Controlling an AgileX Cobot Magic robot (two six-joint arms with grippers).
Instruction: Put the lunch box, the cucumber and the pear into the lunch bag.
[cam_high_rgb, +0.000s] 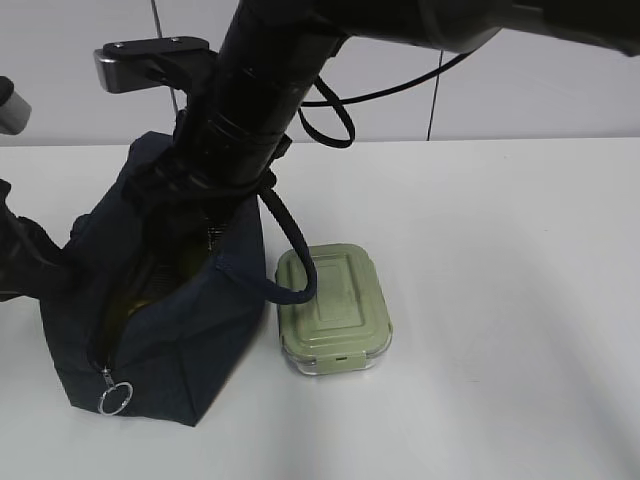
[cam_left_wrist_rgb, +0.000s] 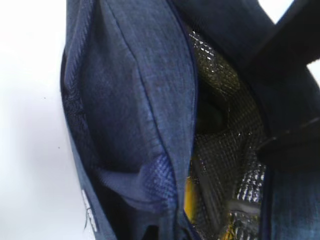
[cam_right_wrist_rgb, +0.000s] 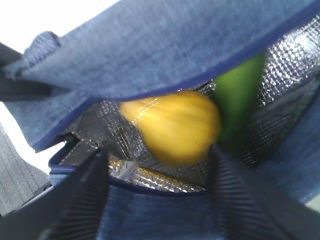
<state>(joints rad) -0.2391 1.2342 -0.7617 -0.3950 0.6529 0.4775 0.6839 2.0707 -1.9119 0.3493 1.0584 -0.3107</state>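
Note:
The dark navy lunch bag (cam_high_rgb: 190, 340) stands open at the left of the table. My right gripper (cam_right_wrist_rgb: 157, 157) is inside its mouth, jaws wide apart and empty. The yellow pear (cam_right_wrist_rgb: 175, 125) is blurred just beyond the fingertips, against the silver lining, and touches neither finger. The green cucumber (cam_right_wrist_rgb: 240, 95) stands in the bag behind it. My left gripper (cam_high_rgb: 45, 262) holds the bag's left rim; the fabric (cam_left_wrist_rgb: 160, 185) bunches towards it and hides its fingers. The sage-green lunch box (cam_high_rgb: 333, 305) lies shut on the table, against the bag's right side.
A fabric handle loop (cam_high_rgb: 295, 255) hangs from the bag onto the lunch box lid. The zipper's metal ring pull (cam_high_rgb: 115, 398) dangles at the bag's front corner. The right arm (cam_high_rgb: 260, 90) comes down from above into the bag. The white table (cam_high_rgb: 500, 300) stretches to the right.

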